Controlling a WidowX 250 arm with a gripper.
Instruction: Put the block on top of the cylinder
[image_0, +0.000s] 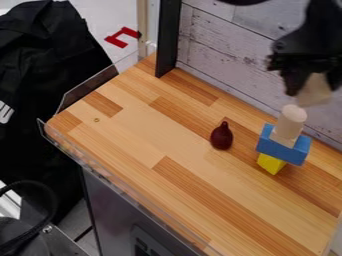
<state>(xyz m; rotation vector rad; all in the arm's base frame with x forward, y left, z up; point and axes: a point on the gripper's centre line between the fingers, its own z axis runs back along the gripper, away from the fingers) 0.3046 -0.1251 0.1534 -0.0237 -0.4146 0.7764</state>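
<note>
At the upper right hangs the gripper (312, 85), shut on a pale wooden block (315, 93). Just below and slightly left of that block stands the light wooden cylinder (292, 120), upright on a blue block (282, 145). Under the blue block is a yellow block (270, 163), which rests on the wooden surface. The held block's lower edge is close to the cylinder's top, up and to its right; whether they touch I cannot tell.
A dark red, pear-shaped object (222, 136) stands left of the stack on the wooden tabletop (160, 145). Behind runs a whitewashed plank wall (227, 50), with a black upright post (168, 37) at its left end.
</note>
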